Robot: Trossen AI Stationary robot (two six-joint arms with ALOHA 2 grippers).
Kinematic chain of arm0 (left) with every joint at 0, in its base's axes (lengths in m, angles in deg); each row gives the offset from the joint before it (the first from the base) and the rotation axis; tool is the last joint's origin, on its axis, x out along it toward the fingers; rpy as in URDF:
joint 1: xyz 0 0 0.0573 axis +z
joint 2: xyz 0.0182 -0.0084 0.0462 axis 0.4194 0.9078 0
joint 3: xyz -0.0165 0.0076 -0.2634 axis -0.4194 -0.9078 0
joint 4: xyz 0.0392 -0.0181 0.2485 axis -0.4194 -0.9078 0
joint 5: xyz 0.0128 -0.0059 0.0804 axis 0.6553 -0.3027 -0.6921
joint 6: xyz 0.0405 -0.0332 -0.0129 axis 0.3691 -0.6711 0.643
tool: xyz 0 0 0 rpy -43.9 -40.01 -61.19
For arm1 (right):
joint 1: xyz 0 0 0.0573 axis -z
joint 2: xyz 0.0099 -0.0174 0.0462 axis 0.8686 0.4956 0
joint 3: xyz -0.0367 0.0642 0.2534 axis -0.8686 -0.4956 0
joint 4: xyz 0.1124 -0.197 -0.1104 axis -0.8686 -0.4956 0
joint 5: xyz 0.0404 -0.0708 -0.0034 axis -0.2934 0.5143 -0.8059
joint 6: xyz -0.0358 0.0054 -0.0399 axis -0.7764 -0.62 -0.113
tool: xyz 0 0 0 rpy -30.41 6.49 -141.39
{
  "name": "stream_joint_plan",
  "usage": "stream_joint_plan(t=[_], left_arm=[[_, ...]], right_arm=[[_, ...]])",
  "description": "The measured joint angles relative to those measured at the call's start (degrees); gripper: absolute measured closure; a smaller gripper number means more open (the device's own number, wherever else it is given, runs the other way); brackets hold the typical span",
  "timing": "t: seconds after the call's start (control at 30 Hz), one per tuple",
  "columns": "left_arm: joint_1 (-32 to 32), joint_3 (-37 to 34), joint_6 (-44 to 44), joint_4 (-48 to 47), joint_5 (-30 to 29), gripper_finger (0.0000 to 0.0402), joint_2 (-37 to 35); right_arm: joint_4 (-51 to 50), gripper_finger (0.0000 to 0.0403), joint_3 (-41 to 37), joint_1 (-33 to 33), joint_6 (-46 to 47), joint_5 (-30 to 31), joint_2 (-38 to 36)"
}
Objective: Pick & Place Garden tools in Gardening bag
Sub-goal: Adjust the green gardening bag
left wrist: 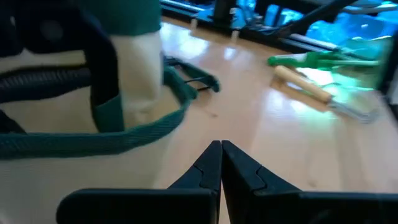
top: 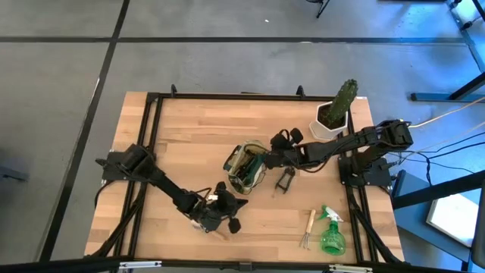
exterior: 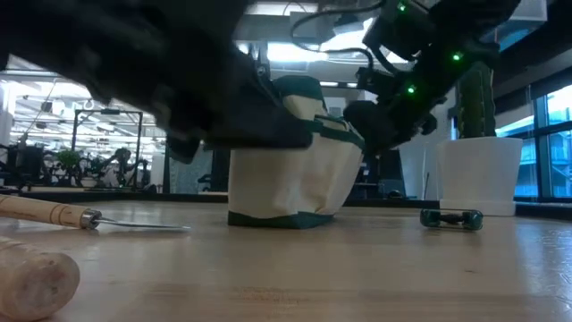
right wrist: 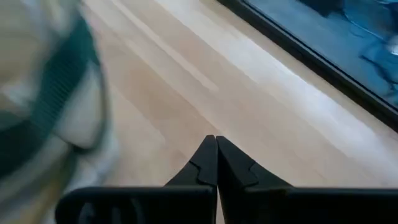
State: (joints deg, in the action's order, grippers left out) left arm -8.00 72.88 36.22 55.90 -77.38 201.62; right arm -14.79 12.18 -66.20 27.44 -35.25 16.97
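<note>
A: High view, left to right: left gripper (top: 225, 203) pinched shut on nothing, bag (top: 245, 168) mid-table, right gripper (top: 267, 161) clenched beside it, also empty.

B: Progress? Pruners (top: 285, 180), fork (top: 307, 229), one bottle (top: 331, 233) look still out. Bag's contents, can't tell.

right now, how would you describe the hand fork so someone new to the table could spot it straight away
Find the cactus in its white pot at the table's far right corner, then go to the opposite near right corner. There the green spray bottle lies, and the hand fork lies just to its left. It is the thin one with a pale wooden handle and metal tines, not green plastic.
</note>
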Motion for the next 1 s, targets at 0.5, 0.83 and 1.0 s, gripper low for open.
stream_joint_plan(t=[0.5, 0.83, 1.0], left_arm=[[-0.21, 1.07, -7.74, -8.26, -10.16, 0.04, 2.46], [-0.83, 1.07, -9.93, -10.31, -13.47, 0.04, 2.44], [-1.19, 1.03, -12.36, -15.9, -14.89, 0.04, 0.38]], right_arm=[[9.96, 0.0403, 0.0, 1.53, -9.3, -16.93, 0.0], [9.66, 0.0403, 0.0, -2.53, -8.14, -19.56, 0.0], [9.14, 0.0403, -0.02, -4.48, -6.88, -20.26, 0.02]])
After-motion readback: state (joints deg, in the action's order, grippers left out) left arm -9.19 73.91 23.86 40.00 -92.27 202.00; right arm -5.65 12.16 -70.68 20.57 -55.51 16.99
